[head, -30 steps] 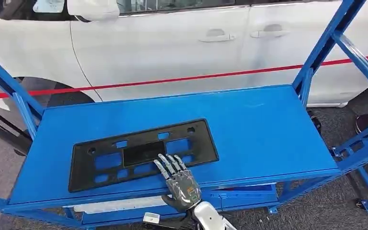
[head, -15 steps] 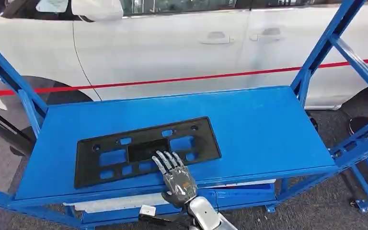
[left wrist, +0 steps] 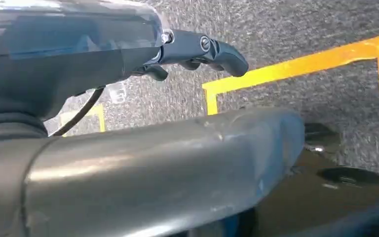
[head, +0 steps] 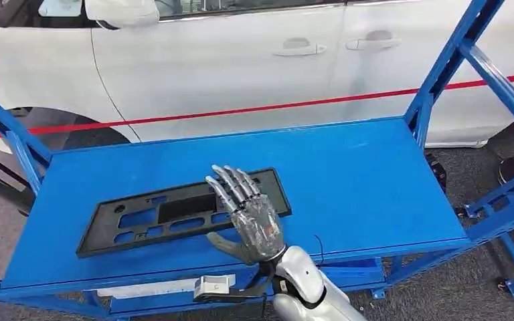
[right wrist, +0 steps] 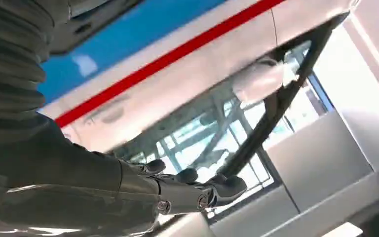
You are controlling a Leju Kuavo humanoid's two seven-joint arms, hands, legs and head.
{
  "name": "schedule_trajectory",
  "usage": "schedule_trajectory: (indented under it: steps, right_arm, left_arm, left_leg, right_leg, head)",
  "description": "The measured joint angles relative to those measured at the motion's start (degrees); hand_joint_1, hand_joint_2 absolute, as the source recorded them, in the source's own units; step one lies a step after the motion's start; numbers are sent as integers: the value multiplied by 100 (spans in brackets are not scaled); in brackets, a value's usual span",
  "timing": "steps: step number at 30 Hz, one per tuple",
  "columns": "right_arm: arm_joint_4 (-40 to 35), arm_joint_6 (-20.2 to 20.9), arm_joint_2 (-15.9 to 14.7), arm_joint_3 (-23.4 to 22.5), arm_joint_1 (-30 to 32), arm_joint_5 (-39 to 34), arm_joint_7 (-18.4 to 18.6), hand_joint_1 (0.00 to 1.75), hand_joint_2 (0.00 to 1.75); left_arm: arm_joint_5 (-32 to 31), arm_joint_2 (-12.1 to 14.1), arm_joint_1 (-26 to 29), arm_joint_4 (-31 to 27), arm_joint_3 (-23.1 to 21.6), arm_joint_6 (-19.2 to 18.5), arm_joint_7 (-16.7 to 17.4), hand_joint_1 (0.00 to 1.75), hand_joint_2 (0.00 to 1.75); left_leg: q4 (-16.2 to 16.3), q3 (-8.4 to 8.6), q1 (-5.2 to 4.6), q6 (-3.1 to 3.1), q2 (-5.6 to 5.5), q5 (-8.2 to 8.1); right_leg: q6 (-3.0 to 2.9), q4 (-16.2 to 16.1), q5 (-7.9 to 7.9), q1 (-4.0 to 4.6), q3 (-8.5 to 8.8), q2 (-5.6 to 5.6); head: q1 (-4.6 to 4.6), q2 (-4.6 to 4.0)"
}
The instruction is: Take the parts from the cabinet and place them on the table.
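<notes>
Fingers spread, the right robot hand has lifted clear above the black plate, now lying on the blue bench, apparently placed and released.

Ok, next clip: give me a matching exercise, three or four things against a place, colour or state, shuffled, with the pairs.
Things:
1. black plate
2. right hand
3. white car
4. left hand

Descriptions:
A. behind the blue shelf, a red stripe along its side
B. fingers spread, raised over the plate's right end
C. hanging over grey floor with yellow lines
D. lying on the shelf top, with cut-outs

Pairs: 1-D, 2-B, 3-A, 4-C
</notes>
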Motion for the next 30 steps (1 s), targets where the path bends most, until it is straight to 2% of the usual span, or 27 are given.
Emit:
schedule_trajectory:
  steps: [1, 2, 4, 5, 6, 7, 9, 10, 11, 12, 14, 15, 16, 17, 18, 20, 21, 22, 24, 25, 26, 27, 28, 30]
  right_arm:
    - [-193, -78, -110, -2, 61, 9, -35, 0, 175]
    - [-321, -147, -168, -9, 117, 22, -59, 0, 175]
    - [-625, -236, -282, -33, 184, 116, -98, 0, 175]
    - [-710, -214, -314, -46, 189, 153, -98, 0, 175]
    - [-734, -179, -334, -52, 191, 182, -98, 0, 175]
    - [-740, -129, -338, -61, 202, 195, -94, 0, 175]
    - [-695, -63, -336, -68, 230, 231, -77, 0, 175]
    - [-649, -11, -325, -68, 215, 323, -46, 0, 175]
    - [-578, 39, -316, -68, 199, 420, 17, 0, 175]
    - [-420, 100, -286, -68, 149, 518, 81, 0, 175]
    - [-60, 131, -214, -68, 83, 621, 158, 0, 175]
    - [118, 146, -183, -68, 80, 662, 207, 0, 175]
    - [301, 193, -148, -68, 55, 700, 260, 0, 175]
    - [546, 243, -76, -68, -5, 735, 333, 0, 175]
    - [830, 274, 20, -68, -85, 756, 400, 0, 175]
    - [1320, 311, 214, -68, -253, 761, 468, 0, 175]
    - [1534, 315, 286, -68, -331, 761, 479, 0, 175]
    - [1718, 322, 381, -66, -390, 763, 481, 0, 175]
    - [1991, 328, 459, -66, -440, 756, 507, 0, 175]
    - [2075, 328, 497, -66, -468, 754, 507, 0, 175]
    - [2141, 328, 547, -66, -492, 754, 516, 0, 175]
    - [2215, 328, 584, -66, -527, 750, 523, 0, 175]
    - [2293, 369, 625, -66, -562, 741, 520, 0, 175]
    - [2480, 475, 680, -66, -591, 706, 518, 0, 175]
  left_arm:
    - [6, 0, 13, 0, 11, 0, -9, 0, 0]
    - [18, 0, 26, 0, 22, 0, -9, 0, 0]
    - [13, 0, 32, 0, 39, 0, -13, 0, 0]
    - [-2, 0, 31, 0, 44, -2, -15, 0, 0]
    - [-15, 7, 32, 0, 48, -9, -13, 0, 0]
    - [-20, 4, 9, 0, 50, -17, -18, 0, 0]
    - [-54, 4, -11, 0, 53, -33, -30, 0, 0]
    - [-92, 4, -12, 0, 53, -33, -31, 0, 0]
    - [-116, 4, -4, 0, 53, -33, -28, 0, 0]
    - [-164, -2, -4, 0, 50, -35, -26, 0, 0]
    - [-216, -7, -24, 0, 44, -48, -22, 0, 0]
    - [-251, -7, -25, 0, 37, -57, -20, 0, 0]
    - [-291, -7, -23, 0, 26, -66, -11, 0, 0]
    - [-348, -7, -18, 0, 15, -88, 15, 0, 0]
    - [-393, -7, -19, 0, -6, -111, 44, 0, 0]
    - [-457, -9, -41, 0, -39, -155, 63, 0, 0]
    - [-466, -24, -47, 2, -46, -155, 76, 0, 0]
    - [-466, -26, -69, 2, -55, -155, 81, 0, 0]
    - [-468, -31, -73, 2, -70, -155, 92, 0, 0]
    - [-468, -33, -77, 2, -74, -155, 94, 0, 0]
    - [-468, -28, -87, 2, -76, -153, 94, 0, 0]
    - [-468, -28, -85, 2, -79, -151, 94, 0, 0]
    - [-470, -28, -87, 2, -81, -149, 94, 0, 0]
    - [-492, -28, -87, 2, -90, -146, 94, 0, 0]
  left_leg:
    - [130, -117, 0, 12, 0, 46]
    - [-16, -96, -3, 35, 0, 233]
    - [-882, 237, -24, 115, 0, 838]
    - [-1348, 417, -42, 170, 0, 1081]
    - [-1448, 484, -98, 194, 2, 989]
    - [-1600, 557, -99, 212, 6, 943]
    - [-1589, 520, -114, 225, -15, 936]
    - [-1655, 547, -98, 249, -23, 952]
    - [-1727, 612, -46, 286, -9, 985]
    - [-1757, 637, -51, 322, -10, 986]
    - [-1760, 638, -65, 354, -7, 973]
    - [-1760, 640, -72, 369, -11, 963]
    - [-1757, 647, -75, 374, -21, 955]
    - [-1756, 667, -77, 371, -28, 943]
    - [-1752, 691, -79, 362, -30, 928]
    - [-1737, 750, -81, 326, -35, 880]
    - [-1730, 748, -105, 300, -34, 861]
    - [-1699, 725, -125, 267, -41, 845]
    - [-1743, 729, -115, 204, -39, 860]
    - [-1748, 738, -112, 169, -39, 853]
    - [-1711, 717, -95, 136, -32, 798]
    - [-1549, 677, -89, 103, -25, 694]
    - [-1187, 508, -81, 75, -26, 501]
    - [-291, 48, -61, 25, -25, 141]
  right_leg:
    - [-6, 1, -20, 15, 22, 6]
    - [-4, 1, -43, 24, 57, 16]
    - [14, 0, -103, 38, 156, 42]
    - [31, -5, -137, 40, 198, 46]
    - [67, -3, -161, 80, 206, 46]
    - [102, -3, -158, 61, 184, 63]
    - [165, -52, -144, 47, 186, 33]
    - [204, -71, -151, 70, 214, 30]
    - [230, -28, -205, 44, 220, 16]
    - [237, 178, -325, 57, 123, 16]
    - [253, 1026, -708, 59, -347, 17]
    - [263, 1397, -817, 57, -572, 17]
    - [271, 1590, -796, 57, -721, 16]
    - [268, 1494, -623, 56, -724, 15]
    - [257, 1190, -367, 56, -616, 15]
    - [201, 237, 204, 60, -200, 15]
    - [165, 62, 138, 81, -105, 21]
    - [147, -58, 127, 97, -91, 24]
    - [109, -41, 121, 111, -107, 31]
    - [72, -68, 134, 101, -102, 39]
    - [29, -125, 159, 52, -62, 27]
    - [6, -147, 154, 54, -32, 25]
    - [-29, -148, 145, 52, -21, 14]
    - [-55, -141, 126, 59, -9, -1]
  head:
    - [-2, 0]
    - [0, 0]
    - [-2, 0]
    - [-7, 0]
    - [4, 0]
    - [-11, 0]
    - [-11, 0]
    - [-13, 0]
    - [0, 0]
    - [0, 0]
    - [-2, 0]
    - [0, 0]
    - [2, 0]
    - [0, 0]
    - [0, 0]
    - [4, 0]
    - [-11, 0]
    - [0, 0]
    - [-11, 0]
    - [-11, 0]
    - [-7, 0]
    - [-40, 0]
    - [-68, -2]
    - [-63, -2]
